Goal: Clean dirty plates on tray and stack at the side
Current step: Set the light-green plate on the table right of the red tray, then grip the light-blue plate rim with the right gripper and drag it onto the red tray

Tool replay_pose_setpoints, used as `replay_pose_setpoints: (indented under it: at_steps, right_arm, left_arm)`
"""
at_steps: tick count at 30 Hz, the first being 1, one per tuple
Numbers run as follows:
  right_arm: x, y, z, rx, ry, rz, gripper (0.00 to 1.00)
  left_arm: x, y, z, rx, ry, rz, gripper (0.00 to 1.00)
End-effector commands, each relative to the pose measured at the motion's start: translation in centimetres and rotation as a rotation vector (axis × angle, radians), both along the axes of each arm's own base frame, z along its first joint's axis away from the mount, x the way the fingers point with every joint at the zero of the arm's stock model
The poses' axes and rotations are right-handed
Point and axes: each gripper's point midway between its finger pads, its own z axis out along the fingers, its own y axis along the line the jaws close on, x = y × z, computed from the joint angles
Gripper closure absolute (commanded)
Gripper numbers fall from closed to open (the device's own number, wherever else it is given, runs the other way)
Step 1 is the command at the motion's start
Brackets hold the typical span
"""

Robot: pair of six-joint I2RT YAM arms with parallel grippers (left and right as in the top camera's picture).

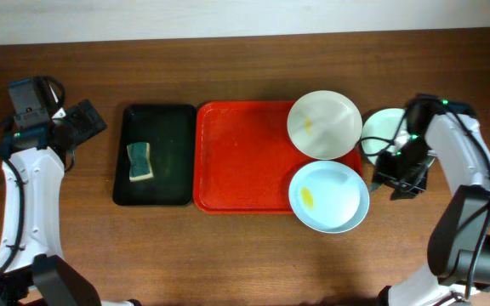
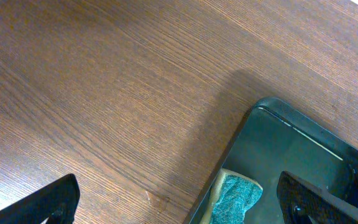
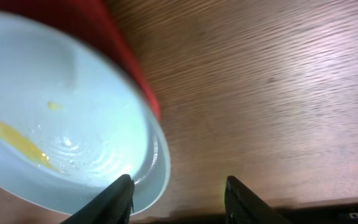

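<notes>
Presently, right fingers (image 3: 114,200) parted beside pale blue plate (image 3: 61,99), left fingers (image 2: 55,200) wide, empty.

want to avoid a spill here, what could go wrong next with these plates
1. The pale blue round plate overhangs the corner of the red plastic tray, and the open right gripper has one finger right by its rim. A nudge could tip or slide it off.
2. Both it and the white round plate show yellow smears. Stacking them now would likely spread the dirt.
</notes>
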Motion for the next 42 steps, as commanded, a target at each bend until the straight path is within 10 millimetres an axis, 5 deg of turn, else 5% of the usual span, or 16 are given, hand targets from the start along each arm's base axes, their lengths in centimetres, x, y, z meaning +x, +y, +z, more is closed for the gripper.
replay_pose_setpoints:
  at_steps: [1,7,14,26,29,34,42]
  right_arm:
    - [-0.3,1.1,-0.3,-0.016,-0.006,0.067,0.51]
    - [-0.9,1.2,-1.9,-0.038,-0.001,0.08,0.51]
    - [-1.3,1.3,-2.8,-0.034,0.002,0.078,0.71]
    - [-1.7,1.4,-4.0,-0.035,0.003,0.059,0.8]
    - [-1.8,1.5,-4.0,-0.028,0.003,0.057,0.93]
    - [-0.5,4.1,-3.2,0.122,-0.047,0.029,0.96]
    - [2.2,10.9,-1.9,0.363,-0.203,0.173,0.96]
  left_arm:
    - [0.1,0.3,0.4,0.0,-0.012,0.015,0.01]
    - [0.1,0.3,0.4,0.0,-0.012,0.015,0.01]
    - [0.1,0.3,0.4,0.0,-0.012,0.015,0.01]
    - [0.1,0.3,0.4,0.001,-0.012,0.015,0.01]
    - [0.1,0.3,0.4,0.001,-0.012,0.015,0.01]
    - [0.1,0.3,0.4,0.001,-0.012,0.015,0.01]
    - [0.1,0.3,0.4,0.001,-0.012,0.015,0.01]
